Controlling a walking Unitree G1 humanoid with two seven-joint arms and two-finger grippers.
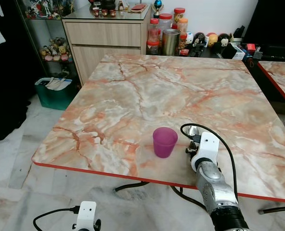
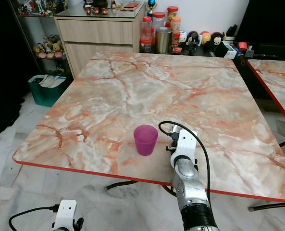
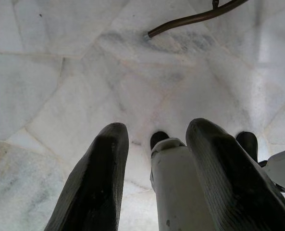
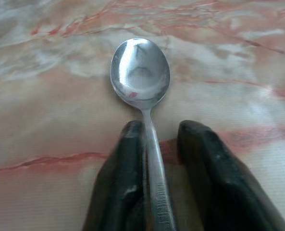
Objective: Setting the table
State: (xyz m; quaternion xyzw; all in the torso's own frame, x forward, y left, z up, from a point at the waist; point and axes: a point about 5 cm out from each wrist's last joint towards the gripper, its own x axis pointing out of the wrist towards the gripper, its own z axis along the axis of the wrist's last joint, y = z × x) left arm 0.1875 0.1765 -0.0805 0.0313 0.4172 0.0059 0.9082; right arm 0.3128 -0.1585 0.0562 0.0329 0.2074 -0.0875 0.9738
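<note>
Marble surface [image 1: 132,96] in our left eye view carries a purple cup [image 1: 165,142] near its front edge, our right end effector [image 1: 194,140] just beside it. Our right wrist view shows a spoon [image 4: 141,77] lying flat, handle between narrowly parted fingers [image 4: 125,159]. Our left end effector [image 3: 154,144] hangs parted over floor [image 3: 60,72].
</note>
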